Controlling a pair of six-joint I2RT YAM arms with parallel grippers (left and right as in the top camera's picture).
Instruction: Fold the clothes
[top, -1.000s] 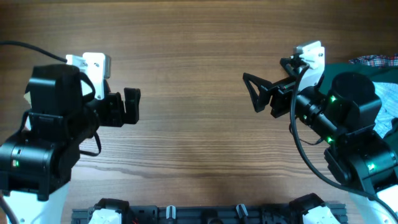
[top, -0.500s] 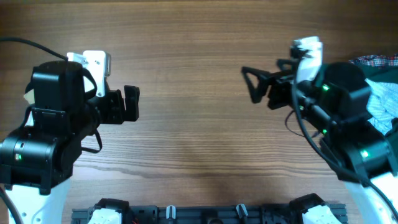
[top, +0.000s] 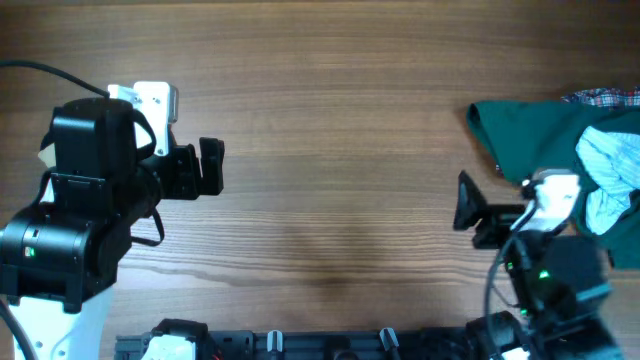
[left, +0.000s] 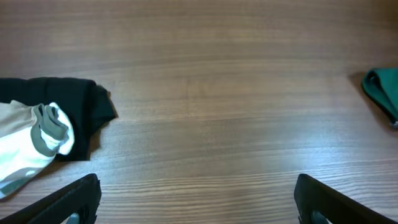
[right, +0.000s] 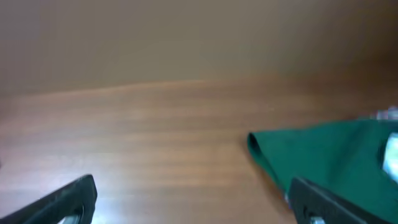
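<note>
The clothes lie at the table's right: a dark green garment (top: 525, 135), a pale blue striped one (top: 610, 170) on top of it, and a plaid one (top: 605, 97) at the edge. The right wrist view shows the green garment (right: 329, 155), blurred. The left wrist view shows a black garment (left: 71, 106) with a cream-white, olive-patched one (left: 31, 143) on it, and a green corner (left: 382, 87). My left gripper (top: 212, 168) is open and empty over bare wood, as its wrist view (left: 196, 202) shows. My right gripper (top: 472, 212) is open and empty (right: 193, 202), just left of the green garment.
The table is bare brown wood (top: 330, 120) between the two arms. A black rail (top: 330, 345) runs along the front edge. A black cable (top: 40, 72) trails at the far left.
My right arm has swung back toward the front right corner, uncovering the dark green garment. Its gripper stays open. The left arm has not moved.
</note>
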